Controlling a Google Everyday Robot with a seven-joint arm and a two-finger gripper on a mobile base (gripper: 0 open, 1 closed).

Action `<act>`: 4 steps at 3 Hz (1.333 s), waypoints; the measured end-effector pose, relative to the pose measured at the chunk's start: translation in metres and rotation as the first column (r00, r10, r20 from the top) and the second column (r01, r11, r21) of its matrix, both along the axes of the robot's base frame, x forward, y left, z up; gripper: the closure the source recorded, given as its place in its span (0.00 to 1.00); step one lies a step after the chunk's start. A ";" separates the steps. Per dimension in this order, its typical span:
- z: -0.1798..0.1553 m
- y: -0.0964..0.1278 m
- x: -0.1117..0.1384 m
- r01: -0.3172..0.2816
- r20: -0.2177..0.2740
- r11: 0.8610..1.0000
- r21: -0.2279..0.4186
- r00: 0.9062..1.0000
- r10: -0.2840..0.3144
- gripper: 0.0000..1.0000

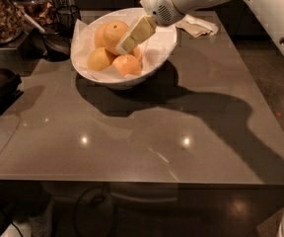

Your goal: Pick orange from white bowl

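The white bowl (154,58) stands at the back of the grey table with a white paper liner. The orange (110,35), the largest golden-orange fruit, sits on top of the pile at the back of the bowl. A paler yellow fruit (100,59) lies at the front left and a reddish-orange fruit (127,65) at the front. My gripper (127,42) reaches in from the upper right, and its cream fingers (138,31) rest against the orange's right side.
A crumpled napkin (197,26) lies behind the bowl at the right. A glass jar of dried bits (1,14), a wire cup (68,16) and a dark pan (1,85) stand at the left. The table edge runs along the front.
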State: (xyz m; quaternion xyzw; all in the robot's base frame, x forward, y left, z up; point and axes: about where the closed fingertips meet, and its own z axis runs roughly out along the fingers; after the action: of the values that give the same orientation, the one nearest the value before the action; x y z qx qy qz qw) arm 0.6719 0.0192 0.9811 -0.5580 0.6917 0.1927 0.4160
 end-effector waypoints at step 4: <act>-0.026 0.026 0.026 0.022 0.021 1.000 0.007 1.000 -0.022 0.17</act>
State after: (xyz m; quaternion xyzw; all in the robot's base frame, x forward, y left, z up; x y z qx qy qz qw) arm 0.6981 0.0448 0.9554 -0.5512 0.6926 0.1844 0.4272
